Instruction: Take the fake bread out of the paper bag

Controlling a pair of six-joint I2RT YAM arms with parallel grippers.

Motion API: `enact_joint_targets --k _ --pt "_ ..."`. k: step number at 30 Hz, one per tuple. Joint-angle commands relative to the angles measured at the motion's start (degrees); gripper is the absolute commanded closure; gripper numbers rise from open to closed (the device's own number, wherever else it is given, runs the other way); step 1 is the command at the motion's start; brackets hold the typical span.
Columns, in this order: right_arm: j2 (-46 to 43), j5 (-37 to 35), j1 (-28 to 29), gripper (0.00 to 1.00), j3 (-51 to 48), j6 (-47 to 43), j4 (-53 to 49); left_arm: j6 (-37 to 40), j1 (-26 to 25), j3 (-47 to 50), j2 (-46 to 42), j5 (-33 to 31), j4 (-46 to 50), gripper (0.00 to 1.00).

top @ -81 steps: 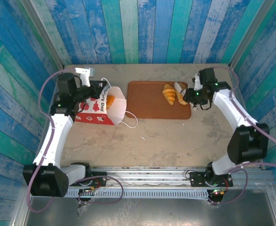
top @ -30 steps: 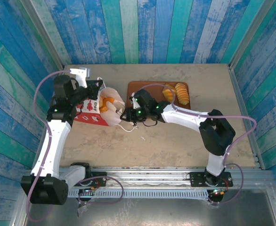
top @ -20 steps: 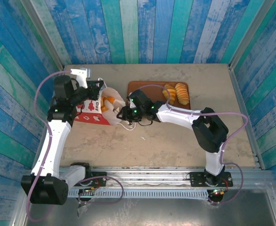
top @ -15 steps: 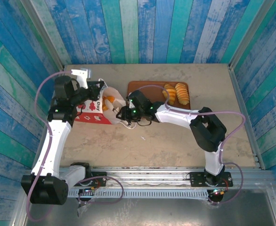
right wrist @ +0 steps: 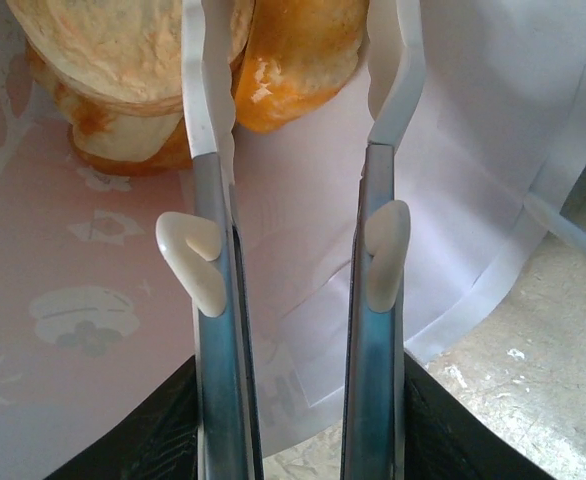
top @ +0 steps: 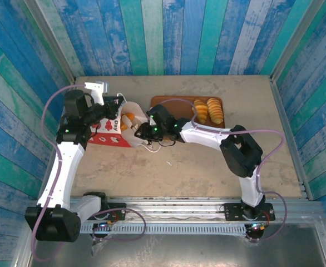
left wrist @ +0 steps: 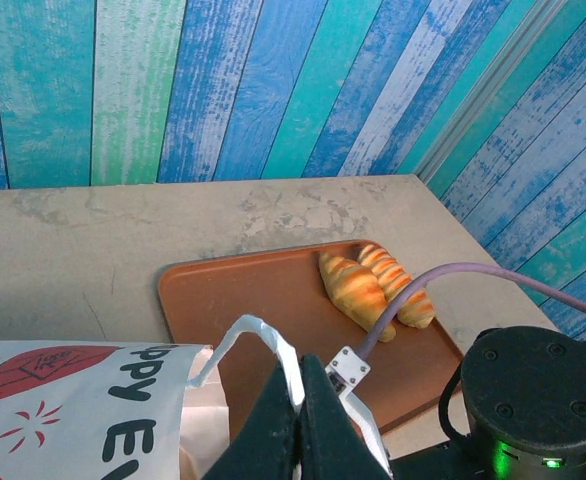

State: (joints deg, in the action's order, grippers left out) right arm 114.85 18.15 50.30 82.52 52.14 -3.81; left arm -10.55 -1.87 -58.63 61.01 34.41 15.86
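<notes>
A: Fake bread [top: 128, 118], where is it?
B: Several pieces inside the paper bag [top: 108, 132], which lies on its side; two more pastries [top: 200, 110] sit on the brown tray [top: 182, 114].
A: Right gripper [right wrist: 298, 40]?
B: In the bag's mouth, jaws partly apart, straddling an orange piece [right wrist: 293, 70].
A: Left gripper [left wrist: 298, 400]?
B: Pinched tight on the bag's white cord handle [left wrist: 261, 338].

From high at the near edge, one camera looks down on the whole tabletop [top: 207, 167], tray [top: 174, 119] and bag [top: 110, 133] included. The left wrist camera faces far-right over the tray; the right wrist's peers close into the bag.
</notes>
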Motion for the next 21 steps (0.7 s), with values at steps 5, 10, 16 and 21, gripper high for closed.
enact_joint_targets --k 5,10,16,21 --pt "0.7 -1.3 0.8 0.61 2.8 -3.8 -1.9 0.2 0.1 -0.4 0.3 0.4 -1.8 1.0" --pt "-3.2 -4.6 1.3 0.66 2.4 -10.8 -5.1 -0.4 0.1 -0.5 0.2 -1.1 -2.3 1.0" --pt "-9.6 -10.6 2.2 0.67 -1.2 -21.1 -9.4 -1.5 0.1 -0.6 1.1 -1.8 -3.0 1.0" --pt "-14.6 -14.7 2.2 0.67 -5.5 -29.5 -11.2 -2.1 0.1 -0.7 1.6 -1.8 -3.6 1.0"
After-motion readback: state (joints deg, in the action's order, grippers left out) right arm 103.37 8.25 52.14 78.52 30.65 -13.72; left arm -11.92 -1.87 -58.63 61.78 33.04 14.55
